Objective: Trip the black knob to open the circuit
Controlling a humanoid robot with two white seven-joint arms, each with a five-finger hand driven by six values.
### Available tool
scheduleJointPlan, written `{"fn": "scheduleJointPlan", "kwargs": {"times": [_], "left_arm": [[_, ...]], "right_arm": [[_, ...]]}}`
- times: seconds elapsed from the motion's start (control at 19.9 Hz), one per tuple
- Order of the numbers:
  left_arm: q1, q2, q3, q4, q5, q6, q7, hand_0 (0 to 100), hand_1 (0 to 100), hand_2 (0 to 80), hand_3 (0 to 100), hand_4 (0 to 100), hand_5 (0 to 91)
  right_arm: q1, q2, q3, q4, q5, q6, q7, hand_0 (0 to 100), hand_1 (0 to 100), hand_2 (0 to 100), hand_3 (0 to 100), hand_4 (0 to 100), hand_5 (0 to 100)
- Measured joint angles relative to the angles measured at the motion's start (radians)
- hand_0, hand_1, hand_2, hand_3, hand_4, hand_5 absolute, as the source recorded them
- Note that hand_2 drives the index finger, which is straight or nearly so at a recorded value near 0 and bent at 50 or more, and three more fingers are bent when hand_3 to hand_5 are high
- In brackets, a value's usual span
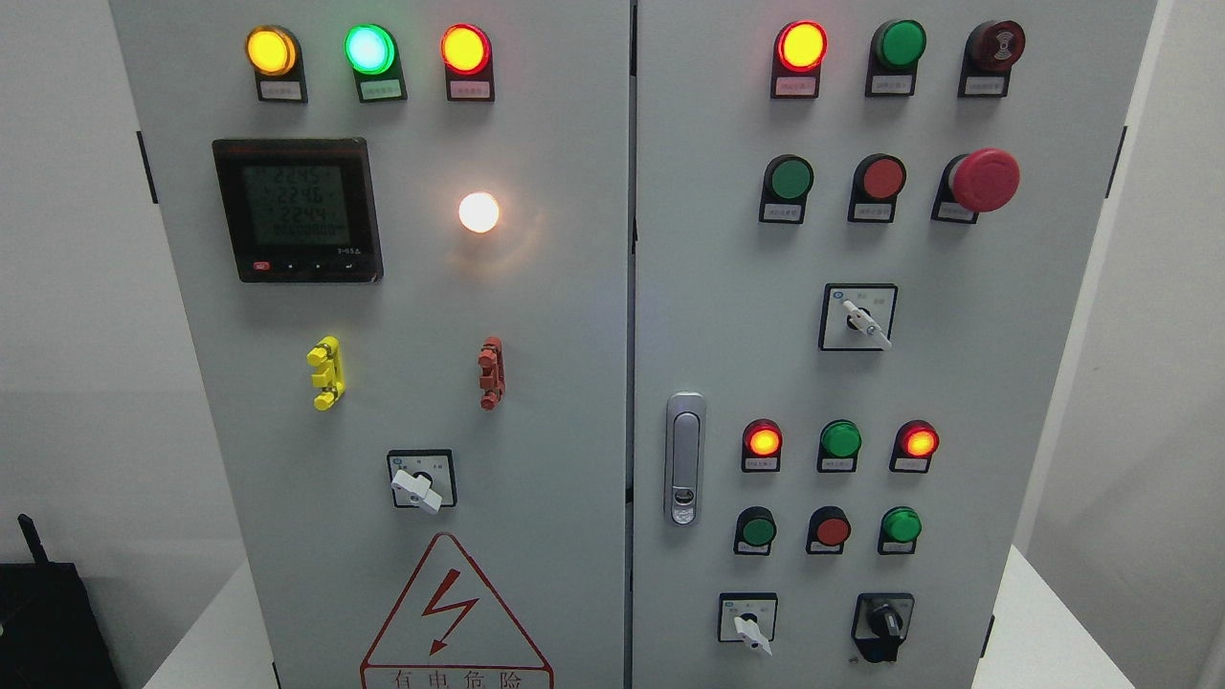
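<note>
The black knob (885, 624) sits at the lower right of the grey cabinet's right door (1005, 383), its handle pointing roughly straight down. To its left is a white selector knob (750, 630), turned toward the lower right. Neither of my hands nor any arm shows in the head view.
Above the black knob are rows of red and green lamps and buttons (833, 483), a white selector (864, 322), and a red mushroom stop button (984, 179). A chrome door latch (684, 459) sits by the door seam. The left door carries a meter (297, 209) and a white selector (417, 488).
</note>
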Motion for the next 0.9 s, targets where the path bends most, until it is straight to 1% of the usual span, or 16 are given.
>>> {"fn": "scheduleJointPlan", "kwargs": {"times": [0.4,0.55,0.65,0.75,0.9], "left_arm": [[0.000,0.000,0.000,0.000,0.000,0.000,0.000,12,39,0.0,0,0,0.0],[0.000,0.000,0.000,0.000,0.000,0.000,0.000,12,39,0.0,0,0,0.0],[0.000,0.000,0.000,0.000,0.000,0.000,0.000,12,39,0.0,0,0,0.0],[0.000,0.000,0.000,0.000,0.000,0.000,0.000,12,39,0.0,0,0,0.0],[0.000,0.000,0.000,0.000,0.000,0.000,0.000,12,39,0.0,0,0,0.0]], "right_arm": [[0.000,0.001,-0.001,-0.002,-0.002,0.000,0.000,0,23,0,0,0,0],[0.000,0.001,-0.021,-0.012,0.000,0.000,0.001,0,23,0,0,0,0],[0.003,0.001,-0.048,-0.061,0.004,0.004,0.004,0,23,0,0,0,0],[0.010,0.002,-0.062,-0.123,0.005,0.005,0.022,0,22,0,0,0,0],[0.058,0.004,-0.074,-0.236,0.006,0.009,0.031,0,21,0,0,0,0]]}}
